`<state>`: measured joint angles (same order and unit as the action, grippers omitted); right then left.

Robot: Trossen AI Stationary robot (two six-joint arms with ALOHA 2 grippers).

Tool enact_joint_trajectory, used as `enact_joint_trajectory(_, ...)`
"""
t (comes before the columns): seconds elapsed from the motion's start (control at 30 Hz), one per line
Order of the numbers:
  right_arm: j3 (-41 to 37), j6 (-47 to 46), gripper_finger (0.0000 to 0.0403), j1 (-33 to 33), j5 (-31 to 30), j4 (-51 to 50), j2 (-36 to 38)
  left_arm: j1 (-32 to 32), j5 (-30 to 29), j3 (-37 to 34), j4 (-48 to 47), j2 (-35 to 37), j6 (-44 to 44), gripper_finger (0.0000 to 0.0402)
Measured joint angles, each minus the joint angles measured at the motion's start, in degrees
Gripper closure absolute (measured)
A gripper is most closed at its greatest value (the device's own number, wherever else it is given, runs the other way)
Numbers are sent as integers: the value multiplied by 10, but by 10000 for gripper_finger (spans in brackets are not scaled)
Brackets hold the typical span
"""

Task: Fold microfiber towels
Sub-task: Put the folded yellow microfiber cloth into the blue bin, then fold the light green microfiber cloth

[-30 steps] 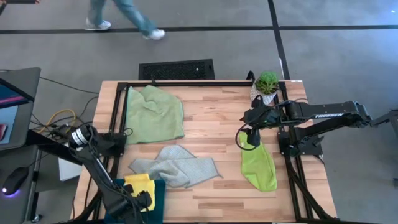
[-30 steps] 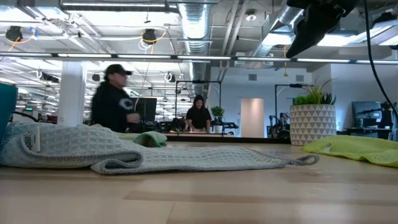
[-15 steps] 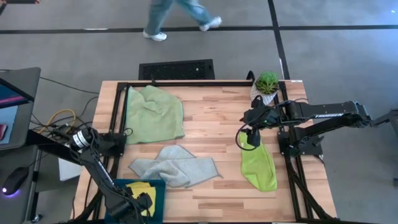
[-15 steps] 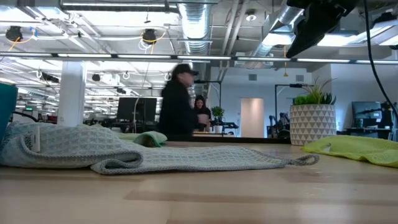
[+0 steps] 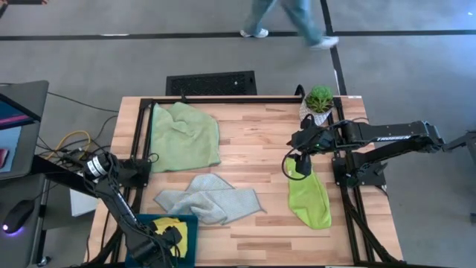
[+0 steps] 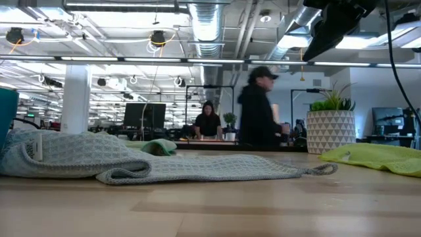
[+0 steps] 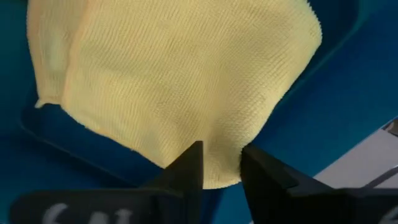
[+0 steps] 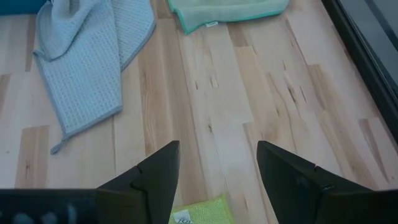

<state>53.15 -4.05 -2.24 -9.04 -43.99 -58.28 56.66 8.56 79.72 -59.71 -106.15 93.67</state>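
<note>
Compared with one second earlier, the yellow towel [image 5: 168,226] no longer lies draped over the rim of the teal bin [image 5: 190,227] at the bench's near left corner; it now sits lower inside the bin, mostly hidden beneath the left gripper [image 5: 165,243]. Beyond the far edge, the walking person [image 5: 291,18] has crossed from left to right.

Left arm: the left wrist view shows the left gripper's fingers [image 7: 186,169] slightly parted, straddling the edge of the yellow towel [image 7: 174,81], which lies flat on the blue floor of the bin [image 7: 348,106]. The fingers no longer pinch the cloth but are opening to let it go.

Right arm: the right gripper [image 5: 301,160] hangs above the bench near the right edge, over the far end of the lime green towel [image 5: 310,197]. Its fingers [image 8: 158,174] stand wide apart and grasp nothing. The lime green towel lies as a long folded strip along the right edge.

Remaining towels: the sage green towel [image 5: 184,136] lies spread and slightly rumpled at the far left corner. The pale grey-green towel [image 5: 208,198] lies crumpled at the middle of the bench, nearer the near edge, just beside the bin. In the low view it appears as a flat heap [image 6: 131,164] on the wood.

Other items: a potted plant [image 5: 318,100] stands at the far right corner.
</note>
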Motion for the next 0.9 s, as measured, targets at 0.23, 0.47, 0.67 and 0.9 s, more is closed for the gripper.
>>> enact_joint_trajectory(0.23,0,0,165,0,0,0,0,0,2,0,2,0,5,283)
enact_joint_trajectory(0.47,0,0,165,0,0,14,0,2,11,0,-8,21,-4,283)
enact_joint_trajectory(0.67,0,14,165,0,2,42,0,5,-64,0,-56,70,3,283)
enact_joint_trajectory(0.9,0,85,165,0,51,121,-45,5,-205,0,-149,101,42,283)
